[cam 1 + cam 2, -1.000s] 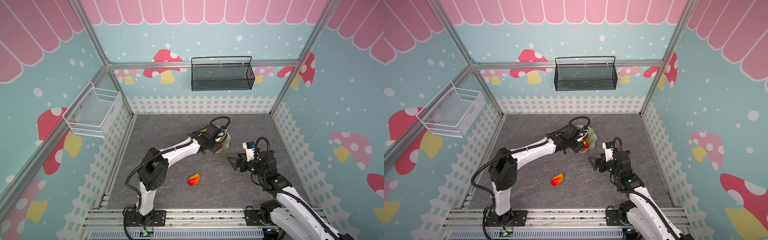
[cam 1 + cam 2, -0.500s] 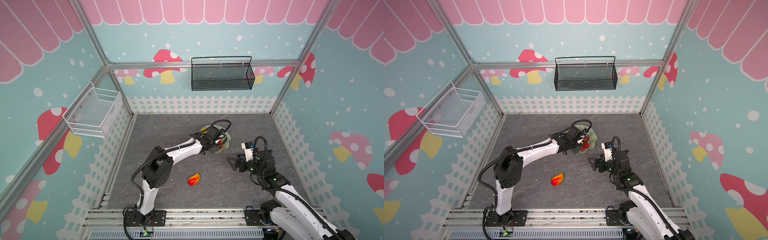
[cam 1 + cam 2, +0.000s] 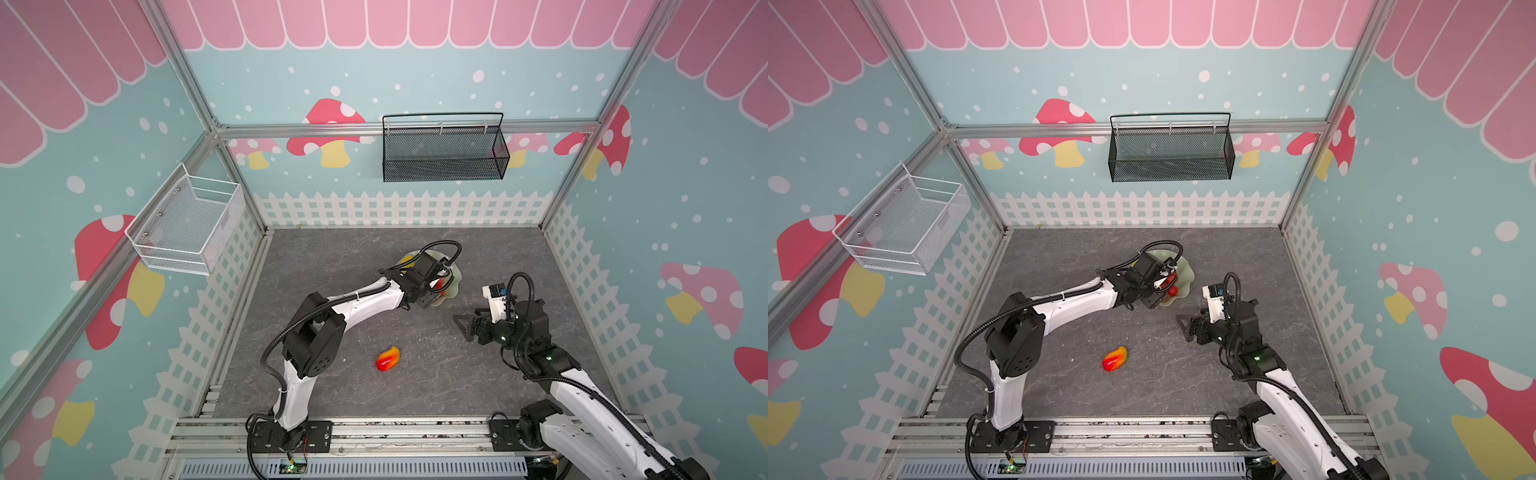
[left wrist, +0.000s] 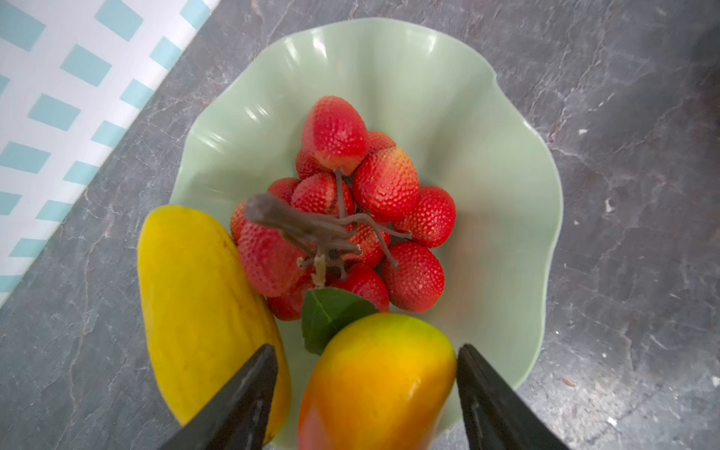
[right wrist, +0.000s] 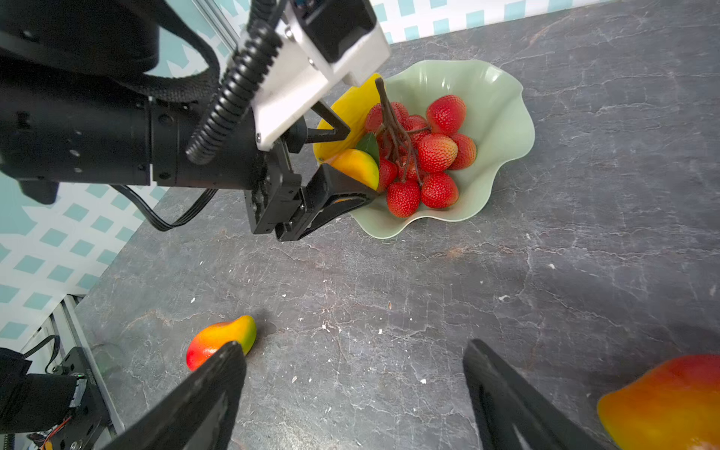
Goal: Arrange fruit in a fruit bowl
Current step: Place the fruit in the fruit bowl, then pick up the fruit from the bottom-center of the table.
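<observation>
The pale green fruit bowl [image 4: 487, 195] holds a bunch of red berries [image 4: 350, 210], a long yellow fruit [image 4: 195, 304] leaning on its rim, and a red-to-yellow mango [image 4: 378, 382]. My left gripper [image 4: 368, 346] hangs low over the bowl [image 3: 455, 276], open, with that mango lying between its parted fingers; there is a gap on one side. A second mango [image 3: 387, 358] lies on the floor, front centre. A third mango [image 5: 666, 401] lies beside my right gripper [image 5: 353, 345], which is open and empty well above the floor, right of the bowl [image 5: 495, 117].
A black mesh basket [image 3: 444, 153] hangs on the back wall and a white wire basket [image 3: 187, 228] on the left wall. White picket-fence walls ring the grey floor. An aluminium rail [image 3: 374, 432] with both arm bases runs along the front.
The left gripper's jaws have parted and let go of the mango, which now rests in the bowl. The right arm has barely moved.
</observation>
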{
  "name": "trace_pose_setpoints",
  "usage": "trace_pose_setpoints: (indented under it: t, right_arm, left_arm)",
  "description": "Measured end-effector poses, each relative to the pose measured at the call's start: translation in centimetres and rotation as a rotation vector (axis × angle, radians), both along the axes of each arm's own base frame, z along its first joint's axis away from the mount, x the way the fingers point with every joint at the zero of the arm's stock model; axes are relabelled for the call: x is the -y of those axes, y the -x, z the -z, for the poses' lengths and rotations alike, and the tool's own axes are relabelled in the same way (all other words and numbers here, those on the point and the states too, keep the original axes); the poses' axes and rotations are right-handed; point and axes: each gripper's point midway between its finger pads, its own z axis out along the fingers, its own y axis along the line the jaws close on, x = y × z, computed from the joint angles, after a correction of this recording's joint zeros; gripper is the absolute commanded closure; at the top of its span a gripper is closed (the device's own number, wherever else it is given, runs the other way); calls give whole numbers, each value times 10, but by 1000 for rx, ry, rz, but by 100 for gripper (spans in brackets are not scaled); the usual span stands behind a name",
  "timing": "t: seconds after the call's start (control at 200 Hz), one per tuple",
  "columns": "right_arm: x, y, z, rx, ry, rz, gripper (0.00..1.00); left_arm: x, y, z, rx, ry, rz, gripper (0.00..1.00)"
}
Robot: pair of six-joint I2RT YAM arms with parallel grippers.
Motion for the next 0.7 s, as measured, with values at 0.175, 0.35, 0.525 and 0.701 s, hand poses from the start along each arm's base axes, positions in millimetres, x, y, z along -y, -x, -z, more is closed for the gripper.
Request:
trace_pose_setpoints:
  t: [0.175, 0.35, 0.525, 0.701]
  right_arm:
    - [1, 1, -2, 4, -3, 4, 9]
    - [1, 1, -2, 5, -4, 7, 9]
    - [2, 0, 1, -6, 0, 9, 9]
    - [0, 0, 4, -19, -2, -3, 9]
  left_arm:
    - [2, 0, -19, 33, 45, 2, 25]
    - [-5, 11, -45, 51, 103, 7, 22]
    - [-16, 18, -77, 63, 197, 2, 22]
    - [-39, 36, -85, 29, 248, -43, 23]
